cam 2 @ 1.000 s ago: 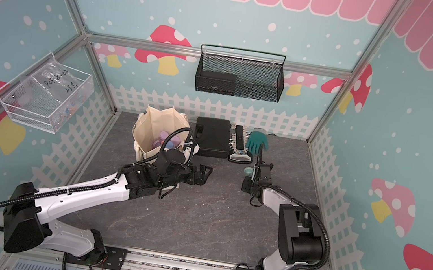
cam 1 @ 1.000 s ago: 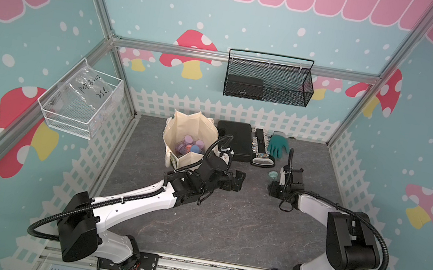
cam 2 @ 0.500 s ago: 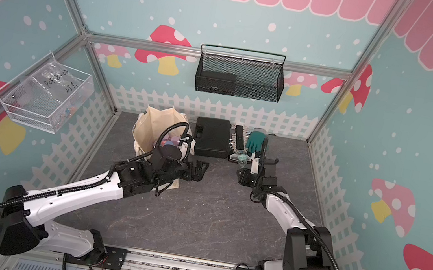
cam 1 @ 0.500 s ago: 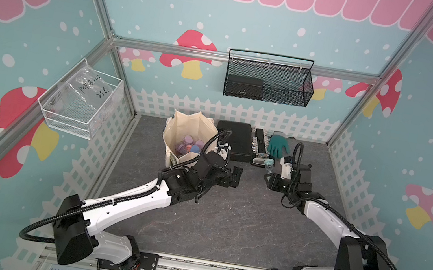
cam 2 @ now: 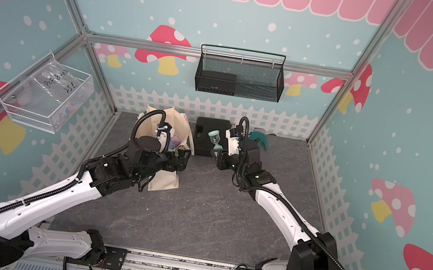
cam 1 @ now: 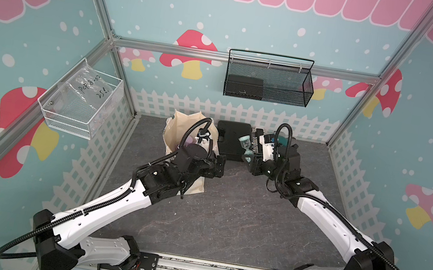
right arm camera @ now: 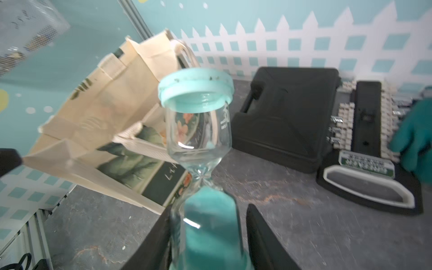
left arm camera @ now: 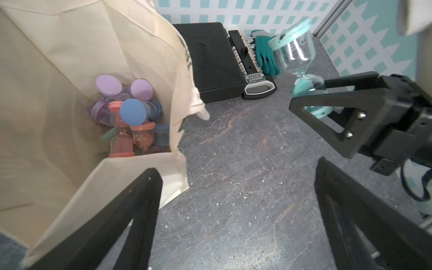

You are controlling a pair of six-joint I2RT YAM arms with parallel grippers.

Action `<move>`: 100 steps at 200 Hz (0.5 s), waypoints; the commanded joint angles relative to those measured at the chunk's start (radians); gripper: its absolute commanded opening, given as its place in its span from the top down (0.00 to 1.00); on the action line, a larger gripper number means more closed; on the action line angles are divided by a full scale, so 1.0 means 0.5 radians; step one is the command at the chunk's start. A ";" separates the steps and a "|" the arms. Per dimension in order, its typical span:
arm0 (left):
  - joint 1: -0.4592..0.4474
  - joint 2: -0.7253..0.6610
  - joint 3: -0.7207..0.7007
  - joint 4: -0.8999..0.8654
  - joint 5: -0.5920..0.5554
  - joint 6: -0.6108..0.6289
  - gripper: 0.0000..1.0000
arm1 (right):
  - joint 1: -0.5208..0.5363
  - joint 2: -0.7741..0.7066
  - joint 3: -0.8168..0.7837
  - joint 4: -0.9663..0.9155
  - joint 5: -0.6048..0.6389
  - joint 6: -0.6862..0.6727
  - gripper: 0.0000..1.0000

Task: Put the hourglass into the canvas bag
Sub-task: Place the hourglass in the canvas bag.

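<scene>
Right wrist view: a clear glass hourglass point(right arm camera: 198, 145) with a round mint-green plastic cap and mint-green sand settled in its lower bulb is clamped at that bulb between the black fingers of the right gripper point(right arm camera: 210, 224). Faint white print on the upper bulb is too blurred to be read. The hourglass is held nearly upright above the grey, slate-textured tabletop point(cam 1: 225, 217), outside and to the right of the cream woven canvas bag point(right arm camera: 93, 112), near the flat black moulded plastic case point(right arm camera: 285, 121). On the bag's dark side panel point(right arm camera: 163, 177) painted leaves and flowers are seen, with chalk-like script that cannot be deciphered.

In the left wrist view the left gripper point(left arm camera: 238, 168) is shown with its fingers spread wide and empty, one finger beside the bag's open rim. Inside the bag a heap of small hourglasses point(left arm camera: 131, 117) with lilac, blue and coral caps is seen; "15" is printed on a coral one. Right of the case lie a black bit holder point(left arm camera: 243, 53) with cream inserts, labelled "GREENER", and a teal rubbery glove point(left arm camera: 266, 56).
</scene>
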 commanded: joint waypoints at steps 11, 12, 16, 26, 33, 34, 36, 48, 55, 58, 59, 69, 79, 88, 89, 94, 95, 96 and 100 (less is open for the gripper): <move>0.067 -0.086 0.041 -0.154 -0.082 0.031 0.01 | 0.125 0.124 0.245 0.036 0.036 -0.092 0.73; 0.068 -0.087 0.041 -0.156 -0.083 0.033 0.01 | 0.130 0.126 0.252 0.037 0.036 -0.094 0.73; 0.072 -0.095 0.039 -0.163 -0.089 0.034 0.01 | 0.149 0.149 0.285 0.038 0.036 -0.107 0.73; 0.083 -0.113 0.032 -0.177 -0.101 0.032 0.01 | 0.196 0.203 0.358 0.050 0.030 -0.144 0.73; 0.090 -0.125 0.025 -0.187 -0.110 0.029 0.01 | 0.226 0.247 0.418 0.051 0.032 -0.167 0.73; 0.092 -0.126 0.024 -0.188 -0.111 0.028 0.01 | 0.230 0.252 0.426 0.049 0.030 -0.171 0.73; 0.093 -0.131 0.020 -0.189 -0.111 0.028 0.01 | 0.236 0.266 0.444 0.048 0.031 -0.178 0.73; 0.102 -0.148 -0.002 -0.193 -0.125 0.022 0.01 | 0.280 0.346 0.544 0.041 0.030 -0.215 0.73; 0.110 -0.162 -0.018 -0.198 -0.133 0.016 0.01 | 0.300 0.391 0.597 0.035 0.029 -0.231 0.73; 0.113 -0.166 -0.023 -0.199 -0.134 0.013 0.01 | 0.309 0.409 0.618 0.032 0.027 -0.241 0.73; 0.114 -0.168 -0.025 -0.202 -0.135 0.011 0.01 | 0.313 0.415 0.627 0.030 0.028 -0.243 0.73; 0.126 -0.181 -0.041 -0.210 -0.142 -0.001 0.01 | 0.346 0.469 0.691 0.040 0.032 -0.279 0.73; 0.138 -0.194 -0.065 -0.212 -0.144 -0.008 0.01 | 0.379 0.533 0.748 0.044 0.050 -0.316 0.73; 0.146 -0.205 -0.085 -0.211 -0.145 -0.018 0.01 | 0.400 0.598 0.824 0.022 0.055 -0.341 0.73; 0.147 -0.208 -0.088 -0.212 -0.145 -0.018 0.01 | 0.401 0.607 0.833 0.016 0.054 -0.342 0.73; 0.152 -0.212 -0.098 -0.214 -0.145 -0.019 0.01 | 0.410 0.639 0.877 -0.001 0.054 -0.353 0.73; 0.153 -0.213 -0.098 -0.213 -0.145 -0.020 0.01 | 0.412 0.646 0.887 -0.005 0.054 -0.354 0.73; 0.155 -0.214 -0.101 -0.215 -0.145 -0.022 0.01 | 0.413 0.653 0.894 -0.006 0.054 -0.357 0.73; 0.156 -0.219 -0.106 -0.219 -0.145 -0.026 0.01 | 0.419 0.674 0.918 -0.010 0.055 -0.361 0.73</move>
